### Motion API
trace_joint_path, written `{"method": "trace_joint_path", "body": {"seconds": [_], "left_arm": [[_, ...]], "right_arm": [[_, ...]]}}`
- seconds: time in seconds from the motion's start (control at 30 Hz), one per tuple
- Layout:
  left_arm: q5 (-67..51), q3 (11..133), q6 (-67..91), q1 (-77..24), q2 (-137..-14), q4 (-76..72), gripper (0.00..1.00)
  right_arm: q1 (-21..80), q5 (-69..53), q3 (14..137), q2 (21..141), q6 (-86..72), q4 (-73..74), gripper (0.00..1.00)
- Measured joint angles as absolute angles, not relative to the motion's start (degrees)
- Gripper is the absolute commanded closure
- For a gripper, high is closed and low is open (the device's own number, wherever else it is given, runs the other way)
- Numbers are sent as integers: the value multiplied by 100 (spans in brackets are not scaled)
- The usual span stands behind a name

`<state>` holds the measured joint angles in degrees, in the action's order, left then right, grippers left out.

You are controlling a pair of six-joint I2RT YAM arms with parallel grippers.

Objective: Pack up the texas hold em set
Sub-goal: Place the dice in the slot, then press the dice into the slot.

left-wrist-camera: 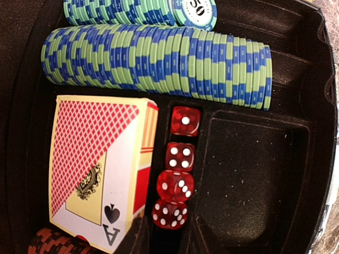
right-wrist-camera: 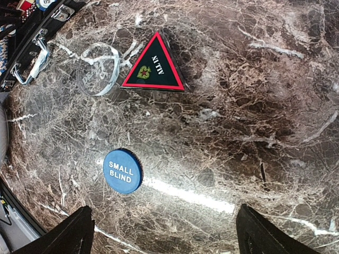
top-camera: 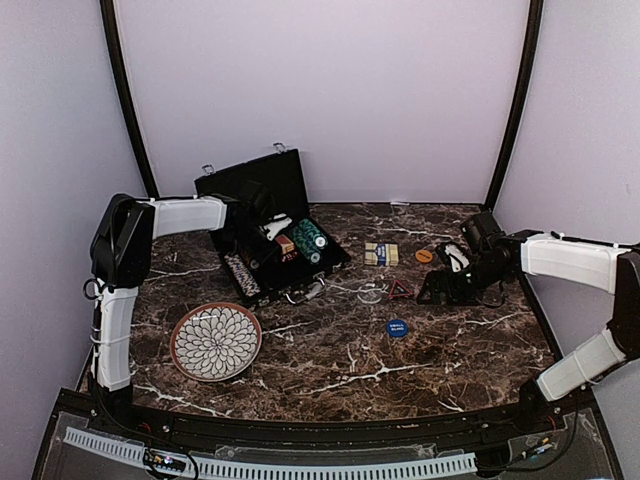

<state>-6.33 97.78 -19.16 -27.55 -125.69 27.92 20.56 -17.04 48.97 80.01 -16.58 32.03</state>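
Dice [left-wrist-camera: 176, 185]: four in case [left-wrist-camera: 254, 174]; one deck [left-wrist-camera: 95, 164]; right tool [right-wrist-camera: 164, 227] spread, left tool [top-camera: 264, 231] unclear.

Right gripper [right-wrist-camera: 165, 235], jaws wide apart

**Quick rundown of the surfaces**

The brown marble-look bench [right-wrist-camera: 254, 132] is polished and glossy. The small red dice [left-wrist-camera: 175, 185] are see-through, shiny plastic. The black case tray [left-wrist-camera: 249, 174] looks matt and slightly fuzzy. The round blue button [right-wrist-camera: 122, 170] is smooth plastic, and the silver latch [right-wrist-camera: 37, 61] is shiny metal.
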Motion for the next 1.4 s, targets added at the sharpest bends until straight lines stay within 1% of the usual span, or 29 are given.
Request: {"method": "trace_joint_path", "body": {"seconds": [0.4, 0.73, 1.07, 1.4], "left_arm": [[-1164, 9778, -1734, -2753, -12381, 2665, 69], [-1535, 9802, -1605, -2753, -12376, 2532, 75], [-1673, 10132, -1562, -2753, -12746, 2504, 76], [-1584, 10134, -1557, -2759, -12921, 2506, 78]], "right_arm": [[2056, -1741, 4897, 8005, -1658, 3170, 5], [2056, -1765, 4897, 8016, -1658, 3170, 5], [2056, -1789, 4897, 8016, -1658, 3173, 5], [2056, -1802, 4897, 8066, -1656, 3170, 5]]}}
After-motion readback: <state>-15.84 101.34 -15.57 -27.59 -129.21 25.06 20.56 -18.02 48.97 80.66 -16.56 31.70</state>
